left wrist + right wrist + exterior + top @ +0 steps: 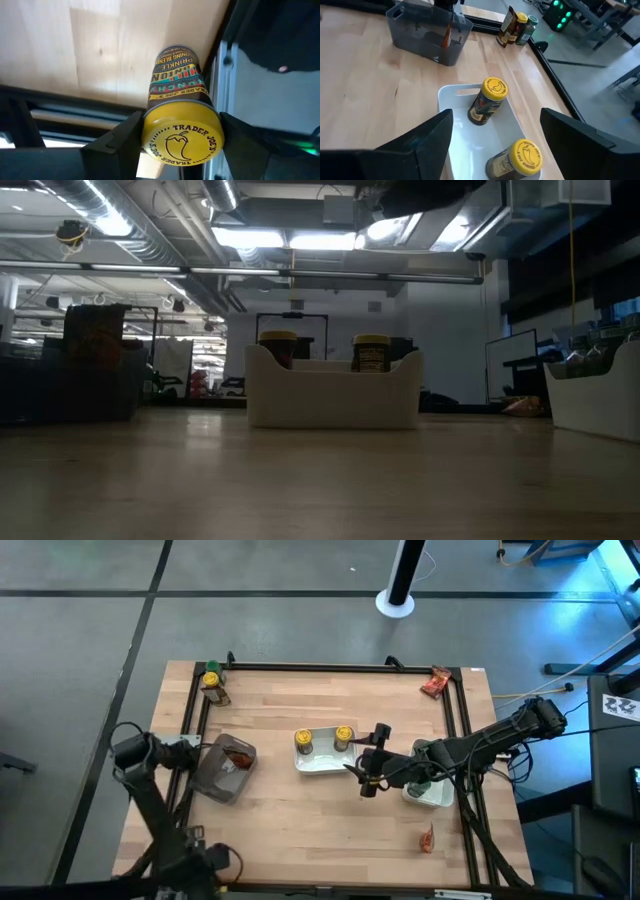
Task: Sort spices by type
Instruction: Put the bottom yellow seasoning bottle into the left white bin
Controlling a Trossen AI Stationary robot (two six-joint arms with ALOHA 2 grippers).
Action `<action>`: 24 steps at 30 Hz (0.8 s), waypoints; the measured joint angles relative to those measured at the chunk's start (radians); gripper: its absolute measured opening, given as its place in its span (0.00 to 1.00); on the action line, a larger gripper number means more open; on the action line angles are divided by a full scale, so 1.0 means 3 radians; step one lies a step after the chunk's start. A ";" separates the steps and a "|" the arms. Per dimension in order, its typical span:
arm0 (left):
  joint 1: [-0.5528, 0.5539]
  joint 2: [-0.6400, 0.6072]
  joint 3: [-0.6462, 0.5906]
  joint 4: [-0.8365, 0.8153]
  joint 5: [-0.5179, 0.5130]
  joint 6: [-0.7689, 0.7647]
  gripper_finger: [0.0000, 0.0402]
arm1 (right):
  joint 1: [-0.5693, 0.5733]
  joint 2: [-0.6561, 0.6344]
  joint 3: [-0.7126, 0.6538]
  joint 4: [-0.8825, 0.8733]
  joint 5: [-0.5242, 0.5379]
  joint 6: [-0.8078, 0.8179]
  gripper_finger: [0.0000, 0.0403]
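Observation:
A yellow-lidded spice jar (176, 90) sits between the fingers of my left gripper (182, 142), which points down at the table's near left corner, in front of the grey bin (225, 770). My right gripper (366, 766) hangs open above the right end of the middle white tray (322, 765). That tray holds two yellow-lidded jars (303, 741) (343, 735), both upright (490, 100) (517, 160). More jars, yellow- and green-lidded (213, 686), stand in the far left corner. One red packet (238, 758) lies in the bin. My left gripper pinches the jar's yellow lid (150, 132) between its two fingers, one on each side of the rim. The fingers come from above, pointing down. The jar stands upright below them; whether its base is on the table I cannot tell.
A second white tray (432, 794) with a green-lidded jar sits under my right arm. Red packets lie at the far right corner (435, 683) and near the right front (428, 838). A black frame (195, 710) runs along the table's edges. The near half of the wooden top is mostly bare.

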 joint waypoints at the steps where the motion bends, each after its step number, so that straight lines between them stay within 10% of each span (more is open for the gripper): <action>1: 0.0064 0.0000 0.0000 0.0000 0.0011 0.0042 0.52 | 0.0000 0.0000 0.0000 0.0000 -0.0001 0.0041 0.74; 24: 0.1121 0.0001 0.0031 0.0010 -0.0164 0.1242 0.52 | 0.0001 0.0112 0.0000 0.0006 -0.0369 0.0209 0.74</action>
